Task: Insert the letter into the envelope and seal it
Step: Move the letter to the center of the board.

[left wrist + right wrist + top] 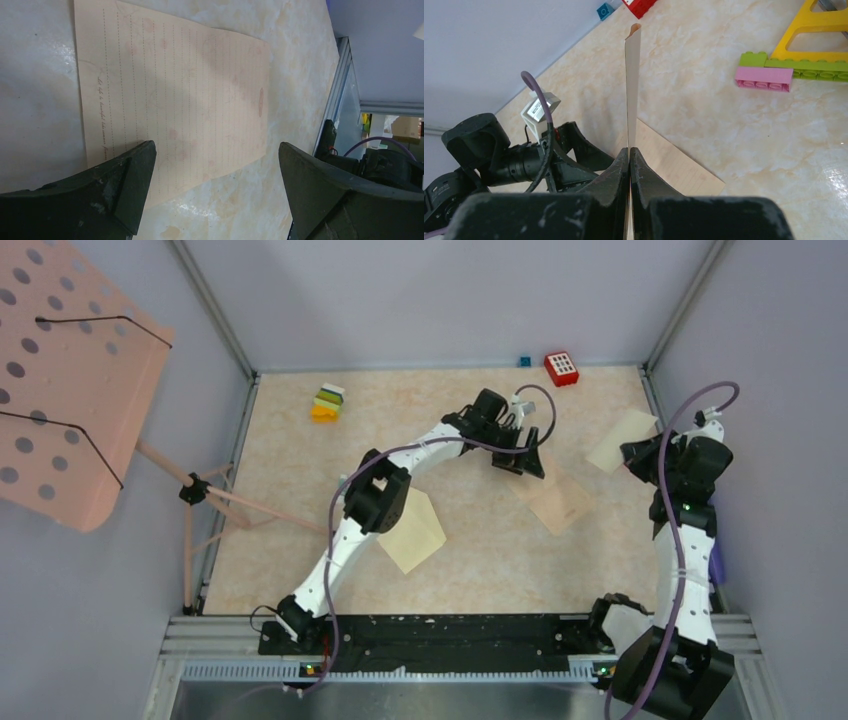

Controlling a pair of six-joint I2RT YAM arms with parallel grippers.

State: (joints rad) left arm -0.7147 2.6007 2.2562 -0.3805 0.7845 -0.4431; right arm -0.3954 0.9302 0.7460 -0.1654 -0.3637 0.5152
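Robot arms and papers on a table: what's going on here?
The right end effector is shut on a thin sheet of paper, holding it edge-on above the table. The left end effector hangs open over a lined letter lying flat. The pale yellow envelope lies by the left arm, not held.

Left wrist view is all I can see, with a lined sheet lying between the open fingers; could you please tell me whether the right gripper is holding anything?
Observer: Yes. The right gripper is shut on a tan paper sheet, pinched edge-on between its fingers.
Operator: Thank you. Could you also tell me where the envelope is?
Observer: The envelope lies flat on the table. It is apart from your lined sheet, further toward the left side, and in the top view the elbow of the left arm partly covers it.
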